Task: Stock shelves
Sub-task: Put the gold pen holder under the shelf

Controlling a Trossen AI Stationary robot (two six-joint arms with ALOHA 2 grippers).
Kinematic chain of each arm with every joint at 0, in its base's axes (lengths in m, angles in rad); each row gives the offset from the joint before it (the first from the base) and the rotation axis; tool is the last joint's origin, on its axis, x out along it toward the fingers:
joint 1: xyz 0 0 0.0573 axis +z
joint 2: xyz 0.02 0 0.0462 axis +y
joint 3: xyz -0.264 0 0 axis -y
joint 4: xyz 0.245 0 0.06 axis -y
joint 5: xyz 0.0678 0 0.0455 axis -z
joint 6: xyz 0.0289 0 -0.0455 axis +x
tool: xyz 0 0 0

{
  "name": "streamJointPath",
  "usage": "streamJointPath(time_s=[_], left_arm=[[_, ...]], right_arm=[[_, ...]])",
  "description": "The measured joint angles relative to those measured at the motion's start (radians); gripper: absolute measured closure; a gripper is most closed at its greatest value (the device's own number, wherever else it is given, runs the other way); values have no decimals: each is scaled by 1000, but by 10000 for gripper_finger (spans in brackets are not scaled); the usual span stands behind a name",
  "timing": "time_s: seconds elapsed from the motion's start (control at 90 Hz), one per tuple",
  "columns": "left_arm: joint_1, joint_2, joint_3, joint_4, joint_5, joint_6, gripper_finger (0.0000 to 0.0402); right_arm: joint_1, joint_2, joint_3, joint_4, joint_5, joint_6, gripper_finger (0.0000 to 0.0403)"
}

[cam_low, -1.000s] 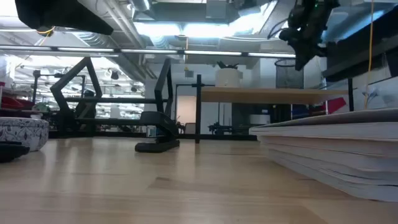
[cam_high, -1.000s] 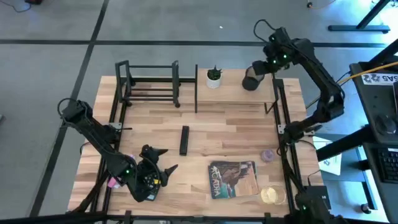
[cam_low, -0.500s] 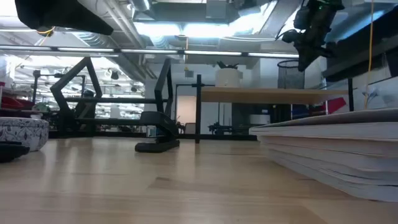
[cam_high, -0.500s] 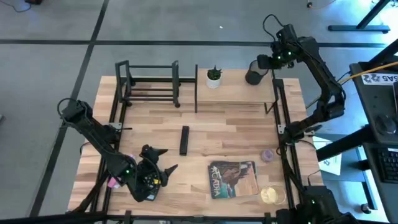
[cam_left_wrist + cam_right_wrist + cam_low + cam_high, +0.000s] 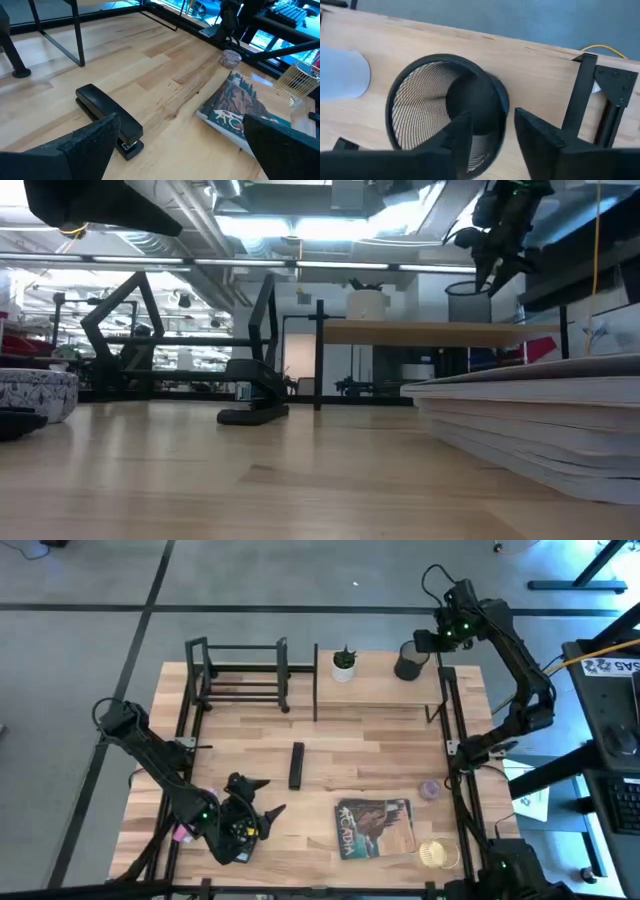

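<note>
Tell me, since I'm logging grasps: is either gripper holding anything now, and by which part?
The right gripper straddles the black mesh cup's rim on the shelf's top board; whether it still grips cannot be told. The left gripper holds nothing.

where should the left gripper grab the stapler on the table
Grip the stapler across its narrow sides near mid-length, coming straight down. It lies flat, long and slim, with bare table all around it, so fingers likely fit on both sides. The left gripper waits open nearby.
</note>
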Motion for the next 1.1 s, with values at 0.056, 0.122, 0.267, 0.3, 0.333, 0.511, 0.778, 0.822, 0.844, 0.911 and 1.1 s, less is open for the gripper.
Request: streamJointPath(time_s=[0.056, 0.122, 0.267, 0.3, 0.333, 0.511, 0.778, 0.822, 0.844, 0.911, 1.1], left_arm=[[0, 0, 0, 0, 0, 0, 2], [0, 0, 0, 0, 0, 0, 2], [0, 0, 0, 1, 0, 0, 2], [0, 0, 0, 1, 0, 0, 2], [0, 0, 0, 1, 0, 0, 2], [0, 0, 0, 1, 0, 0, 2], [0, 0, 0, 3, 0, -1, 2], [0, 0, 0, 3, 0, -1, 2], [0, 0, 0, 3, 0, -2, 2], [0, 0, 0, 3, 0, -16, 2], [0, 0, 0, 28, 15, -62, 2]], right_arm=[[0, 0, 7, -8, -2, -11, 257], [0, 0, 28, -17, -1, -21, 257], [1, 0, 103, -59, 21, -39, 265], [1, 0, 125, -71, 26, -46, 267], [2, 0, 148, -77, 32, -49, 268], [64, 0, 335, -116, 166, -98, 276], [285, -1, 688, -106, 301, -205, 281], [340, -4, 729, -110, 297, -219, 281], [368, -7, 745, -111, 293, -228, 281], [456, -23, 764, -115, 277, -241, 281], [700, -80, 734, -138, 163, -244, 281]])
